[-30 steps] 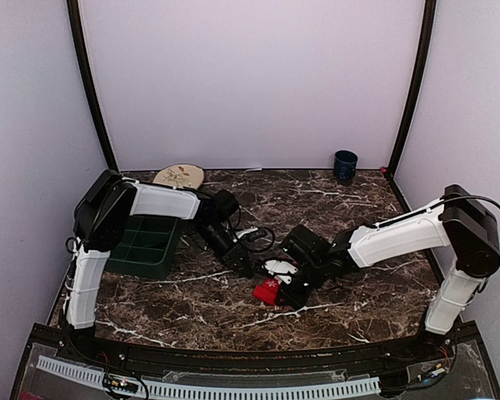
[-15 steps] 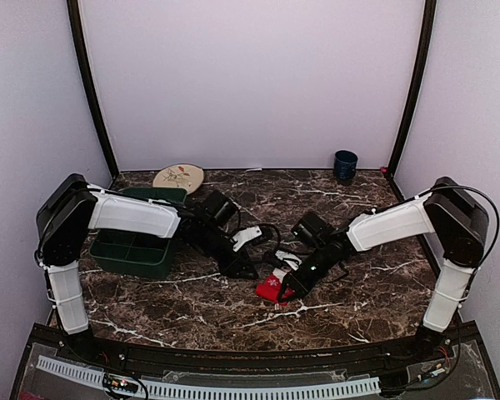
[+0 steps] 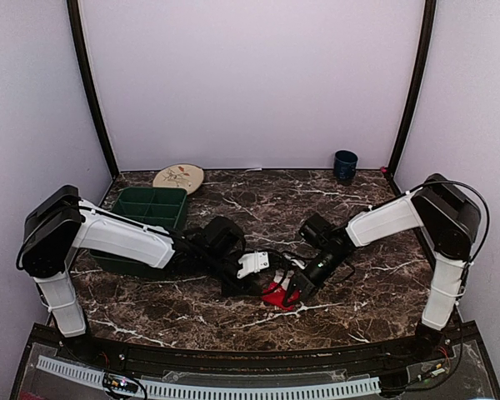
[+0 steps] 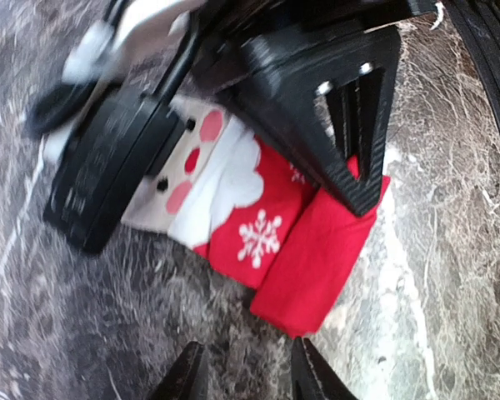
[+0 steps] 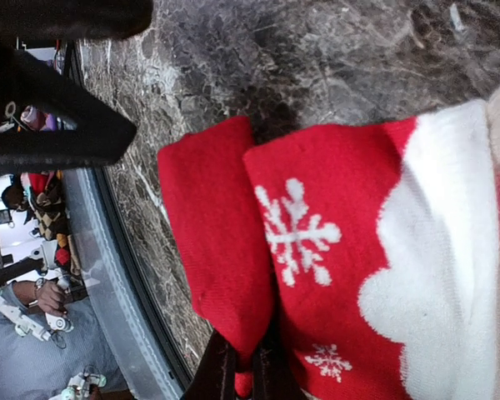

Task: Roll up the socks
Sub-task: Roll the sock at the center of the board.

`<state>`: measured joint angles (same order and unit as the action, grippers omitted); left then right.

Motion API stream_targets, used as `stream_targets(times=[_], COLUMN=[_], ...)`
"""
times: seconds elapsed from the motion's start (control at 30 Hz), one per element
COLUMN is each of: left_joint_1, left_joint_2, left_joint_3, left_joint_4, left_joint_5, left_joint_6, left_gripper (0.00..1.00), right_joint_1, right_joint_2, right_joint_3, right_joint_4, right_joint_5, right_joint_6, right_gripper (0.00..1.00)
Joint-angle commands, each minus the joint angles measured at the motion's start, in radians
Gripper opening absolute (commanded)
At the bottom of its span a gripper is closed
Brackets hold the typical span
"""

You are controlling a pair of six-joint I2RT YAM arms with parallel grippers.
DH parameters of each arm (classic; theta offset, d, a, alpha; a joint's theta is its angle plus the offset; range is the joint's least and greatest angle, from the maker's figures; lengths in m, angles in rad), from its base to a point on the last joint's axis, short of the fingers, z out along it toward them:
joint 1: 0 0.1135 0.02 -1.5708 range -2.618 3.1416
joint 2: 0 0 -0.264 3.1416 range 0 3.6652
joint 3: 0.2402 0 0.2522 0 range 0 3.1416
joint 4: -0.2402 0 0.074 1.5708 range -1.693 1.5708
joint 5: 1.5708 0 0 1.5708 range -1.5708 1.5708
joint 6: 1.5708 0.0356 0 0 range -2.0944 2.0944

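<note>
The red sock (image 3: 275, 295) with white snowflakes lies on the marble table near the front middle. One end is folded over into a thick red fold (image 4: 321, 254). Its white-trimmed top (image 4: 221, 179) has a face pattern. My right gripper (image 3: 297, 289) is shut on the edge of the red fold (image 5: 212, 242), its fingertips (image 5: 221, 371) pinching the fabric. My left gripper (image 4: 246, 379) is open and empty, low over the bare table just beside the fold, and it also shows in the top view (image 3: 257, 282). I cannot make out the black sock.
A green compartment tray (image 3: 146, 208) stands at the left behind my left arm. A round patterned plate (image 3: 178, 177) lies at the back left, a dark blue cup (image 3: 345, 165) at the back right. Black cables trail between the two grippers.
My left gripper has risen slightly and turned, staying close to the red sock. My right gripper has stayed on the sock and shifted slightly right with it.
</note>
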<state>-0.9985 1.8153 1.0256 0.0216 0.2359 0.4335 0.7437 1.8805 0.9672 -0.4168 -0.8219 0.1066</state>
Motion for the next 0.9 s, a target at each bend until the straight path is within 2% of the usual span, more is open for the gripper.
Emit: stream_targets(times=[0.0, 0.27, 0.6, 0.87], left_joint_1=[-0.056, -0.098, -0.115, -0.158], left_joint_2=[-0.043, -0.018, -0.039, -0.034], left_joint_3=[-0.018, -0.010, 0.011, 0.005], left_joint_4=[0.073, 0.051, -0.017, 0.003], left_joint_5=[-0.108, -0.116, -0.050, -0.070], left_joint_6=[0.132, 0.227, 0.275, 0.292], left_gripper=[0.38, 0.38, 0.36, 0.34], right_joint_1=[-0.004, -0.010, -0.023, -0.026], right_joint_2=[0.039, 0.057, 0.067, 0.070], right_joint_3=[0.010, 0.028, 0.036, 0.033], right_joint_4=[-0.083, -0.112, -0.128, -0.132], right_joint_5=[-0.020, -0.039, -0.039, -0.046], right_joint_6=[0.005, -0.005, -0.012, -0.011], right_gripper=[0.00, 0.00, 0.00, 0.00])
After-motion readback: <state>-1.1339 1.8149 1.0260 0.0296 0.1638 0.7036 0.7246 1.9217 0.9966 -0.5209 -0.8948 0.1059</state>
